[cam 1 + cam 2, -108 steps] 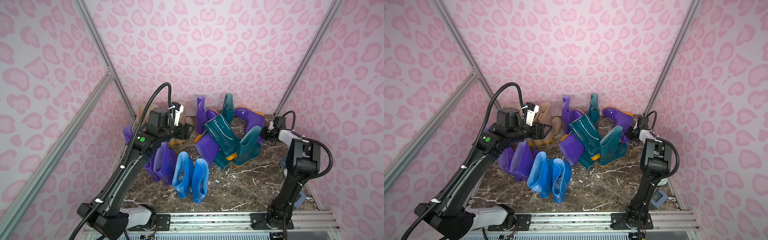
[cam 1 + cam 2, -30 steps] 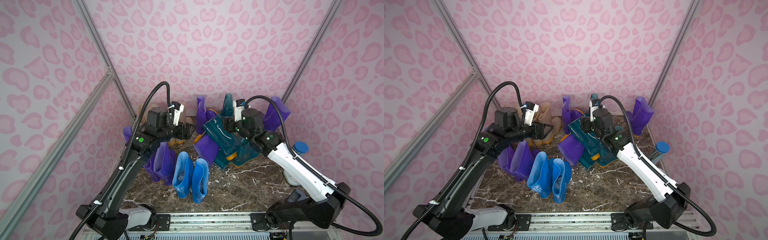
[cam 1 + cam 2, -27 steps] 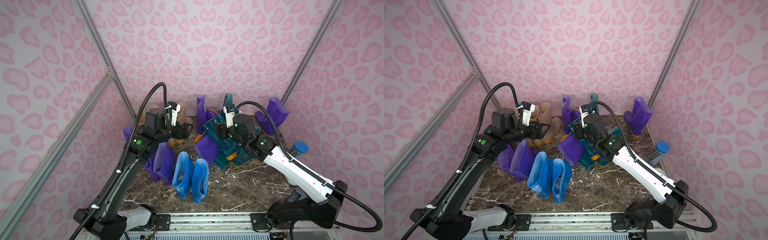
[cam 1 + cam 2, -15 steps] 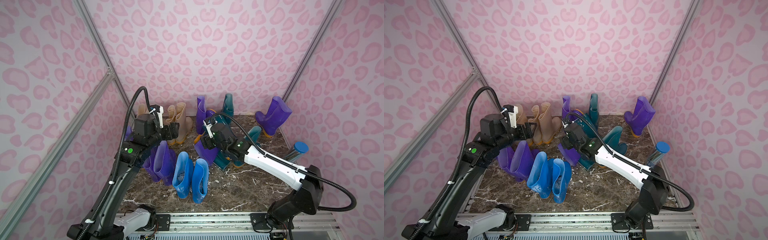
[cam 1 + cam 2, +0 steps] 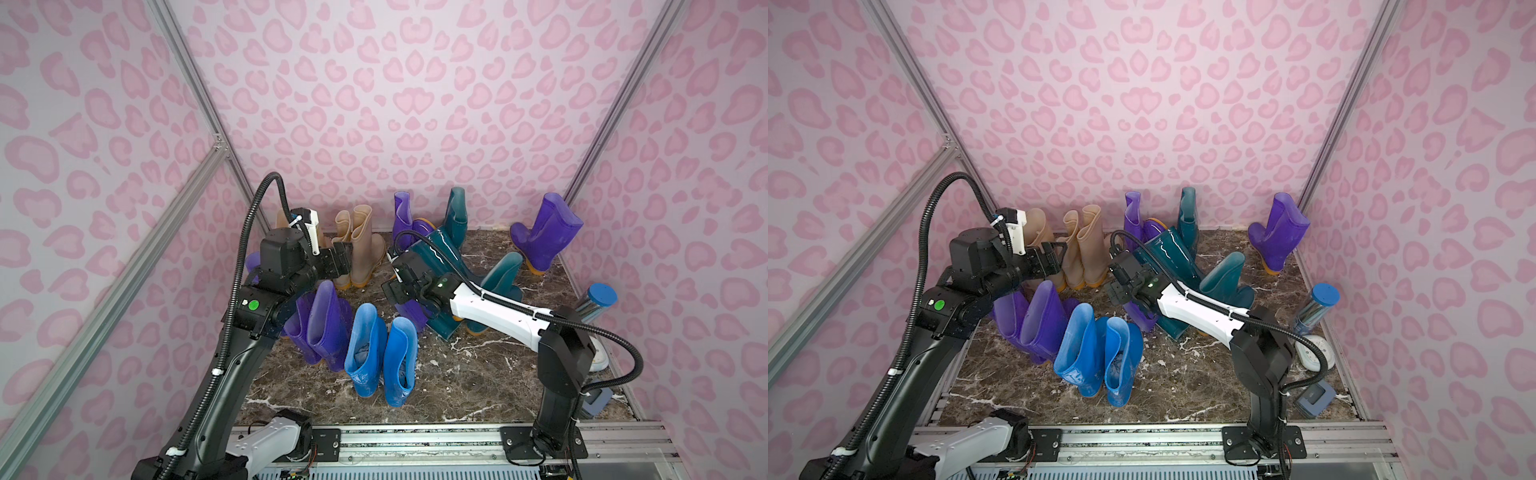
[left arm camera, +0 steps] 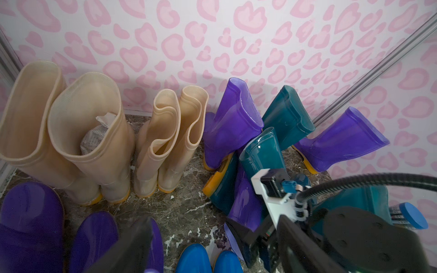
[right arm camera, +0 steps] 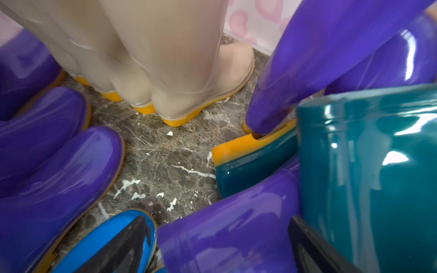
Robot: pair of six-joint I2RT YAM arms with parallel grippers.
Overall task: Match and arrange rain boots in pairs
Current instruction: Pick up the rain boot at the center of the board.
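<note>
"Right arm has swung from the far right corner across to the heap in the middle, and the left arm has drawn back from the beige boots (image 6: pixel 101 141). What else has changed?"

"One purple boot (image 5: pixel 544 235) — now upright and alone at the far right of the table (image 5: pixel 457 386), close to the wall."

"And the right pincer (image 7: pixel 217 222)?"

"Its jaws stand wide, astride the shaft of a lying purple boot (image 7: pixel 248 208); I see no grip on it. Teal boots (image 6: pixel 262 151) lean and lie across that same heap."

"The left pincer (image 5: pixel 345 259)?"

"Spread open and empty, just in front of the beige boots, which stand in two pairs along the far wall at the left."

"Where are the other boots?"

"A bright blue pair (image 5: pixel 382 353) stands side by side near the middle — a purple pair (image 5: pixel 324 328) leans just to its left, under the left arm."
</note>
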